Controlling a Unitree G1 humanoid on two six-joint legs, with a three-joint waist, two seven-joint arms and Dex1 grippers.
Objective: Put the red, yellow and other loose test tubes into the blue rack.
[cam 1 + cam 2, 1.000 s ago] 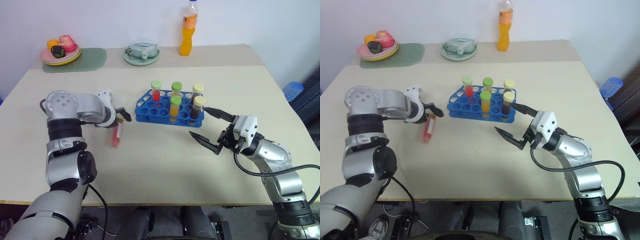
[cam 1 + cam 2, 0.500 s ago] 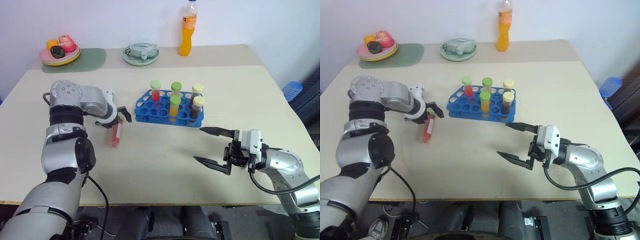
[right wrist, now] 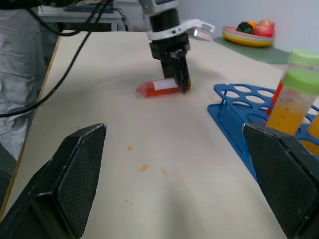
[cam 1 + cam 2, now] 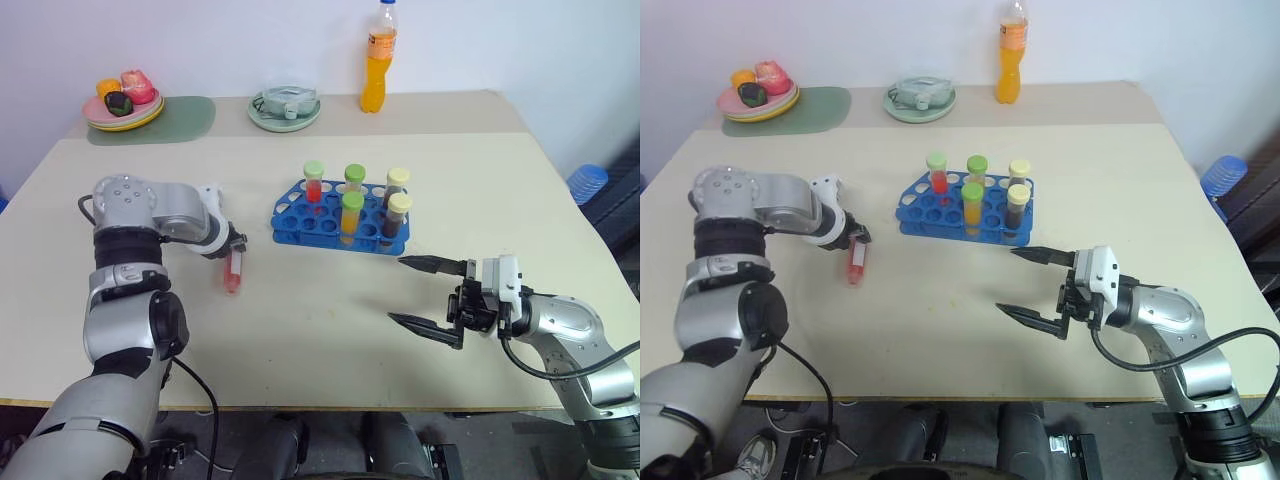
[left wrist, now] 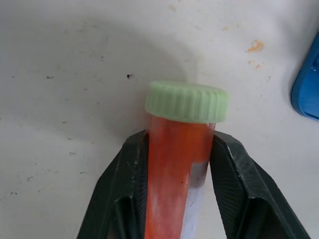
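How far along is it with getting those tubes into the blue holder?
Five capped tubes already stand in the blue rack. The left gripper has its fingers against both sides of a red tube lying on the table beside the rack; it is not lifted yet. That tube is what remains to be placed. The right gripper hangs open and empty, apart from the rack.

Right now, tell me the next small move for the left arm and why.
Probably lift: the left end effector has its fingers against the lying green-capped red plastic tube on the beige table; the bright blue holed rack stands apart beside it.
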